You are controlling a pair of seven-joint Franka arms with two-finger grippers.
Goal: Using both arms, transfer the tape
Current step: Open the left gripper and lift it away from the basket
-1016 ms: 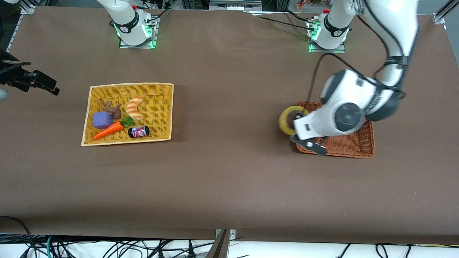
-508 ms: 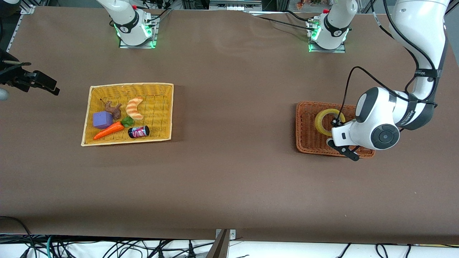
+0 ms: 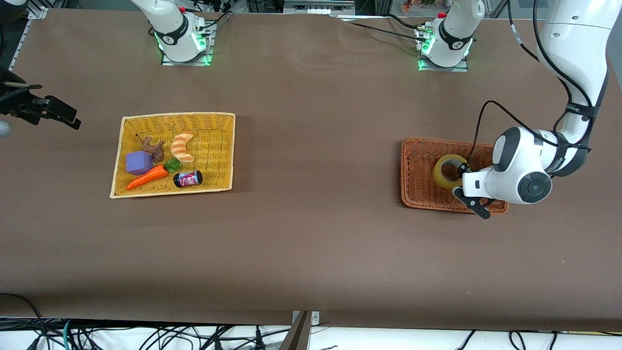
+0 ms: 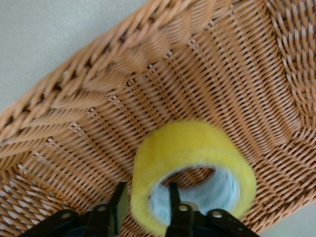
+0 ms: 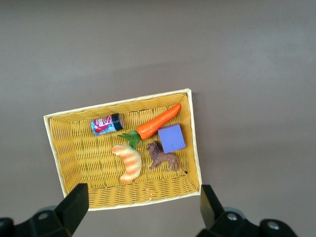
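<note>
Brown table (image 3: 311,233): tape (image 3: 448,171) released by left gripper (image 3: 461,175) in orange basket (image 3: 418,184); right gripper (image 5: 143,207) spread wide over yellow basket (image 5: 79,153).

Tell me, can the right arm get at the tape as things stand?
Probably not. The tape lies released by the left gripper in the brown basket at the left arm's end of the table, while the open right gripper waits above the yellow basket.
</note>
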